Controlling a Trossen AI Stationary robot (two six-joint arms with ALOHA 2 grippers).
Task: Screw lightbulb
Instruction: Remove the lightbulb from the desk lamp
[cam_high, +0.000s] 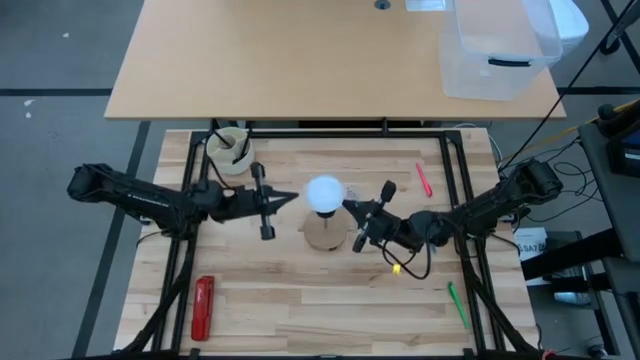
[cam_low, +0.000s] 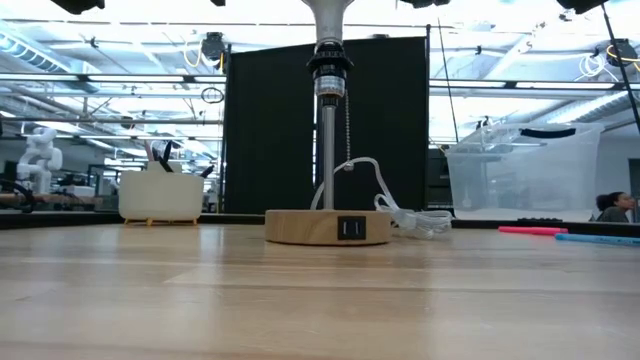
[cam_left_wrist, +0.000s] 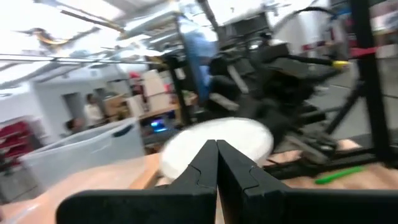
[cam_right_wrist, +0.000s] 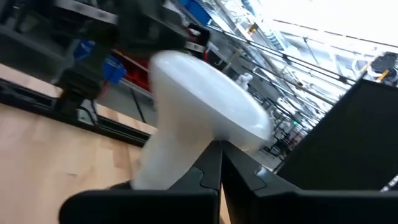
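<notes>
On your left, the red tool (cam_high: 203, 307) lies flat near the front edge of the wooden surface (cam_high: 300, 300). Behind it, you find the cream holder (cam_high: 229, 150) standing near the far left corner. The left gripper (cam_high: 294, 198) hovers at mid-surface, fingers clenched together on nothing, its tip just beside the lightbulb (cam_high: 324, 193). You see the lightbulb at centre, seated on top of the lamp, whose round wooden base (cam_high: 323, 233) rests on the surface; in the low view its metal stem (cam_low: 327, 150) rises upright from that base, a white cord (cam_low: 400, 213) coiled beside it. The right gripper (cam_high: 347, 206) is clenched too, its tip against the bulb's other side, grasping nothing. Further right, you have a pink marker (cam_high: 423, 180), then a green marker (cam_high: 457, 304) near the front right.
</notes>
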